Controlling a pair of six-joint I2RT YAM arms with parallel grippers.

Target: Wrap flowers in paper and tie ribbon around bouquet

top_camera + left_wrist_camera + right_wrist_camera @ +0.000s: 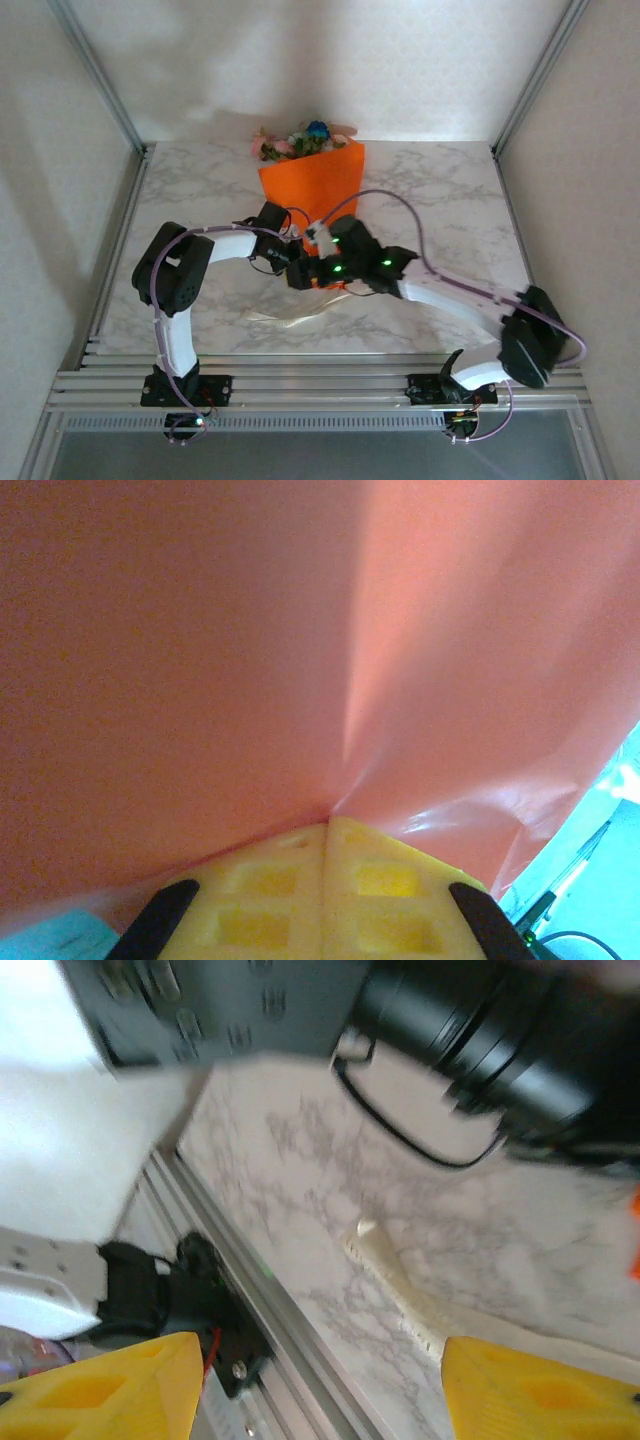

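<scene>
The bouquet (312, 185) lies on the marble table, an orange paper cone with the flowers (300, 140) showing at its far end. My left gripper (328, 825) is shut, its yellow fingertips pinching a fold of the paper (250, 650), which fills that view. In the top view both grippers crowd the cone's narrow near end, left gripper (295, 260) beside right gripper (320, 272). My right gripper (320, 1345) is open with nothing between its fingers. The cream ribbon (395, 1280) lies loose on the table below it, also seen as the ribbon (290, 316) near the front edge.
The table's metal front rail (260, 1300) and the left arm's base clamp (150, 1290) lie well away from the right gripper. The left arm's black links (470, 1030) pass beside it. A purple cable (420, 235) loops over the right side of the table.
</scene>
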